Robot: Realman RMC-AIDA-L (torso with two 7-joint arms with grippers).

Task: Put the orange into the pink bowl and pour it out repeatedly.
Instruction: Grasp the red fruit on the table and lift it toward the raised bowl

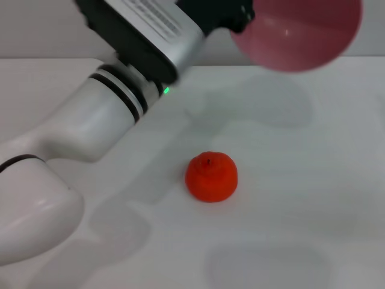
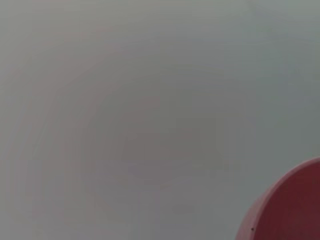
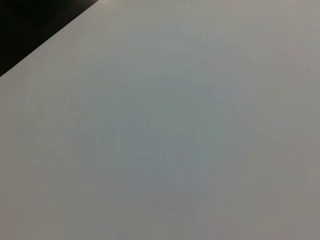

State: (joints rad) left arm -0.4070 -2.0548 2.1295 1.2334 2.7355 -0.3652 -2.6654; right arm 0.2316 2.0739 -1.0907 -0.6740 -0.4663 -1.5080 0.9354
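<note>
Your left gripper point(image 1: 240, 21) sits at the top centre of the head view, at the left edge of the pink bowl point(image 1: 301, 30), which hangs lifted in the upper right of the frame, inside toward the camera. Fingers are clamped on the rim. The orange point(image 1: 211, 176) lies on the white table point(image 1: 313, 180) at frame centre, stem up, well below the bowl and gripper, touching neither. Left wrist view shows only a slice of bowl at lower right over table. Right gripper isn't visible; its wrist view shows bare table. No readable labels or writing anywhere
</note>
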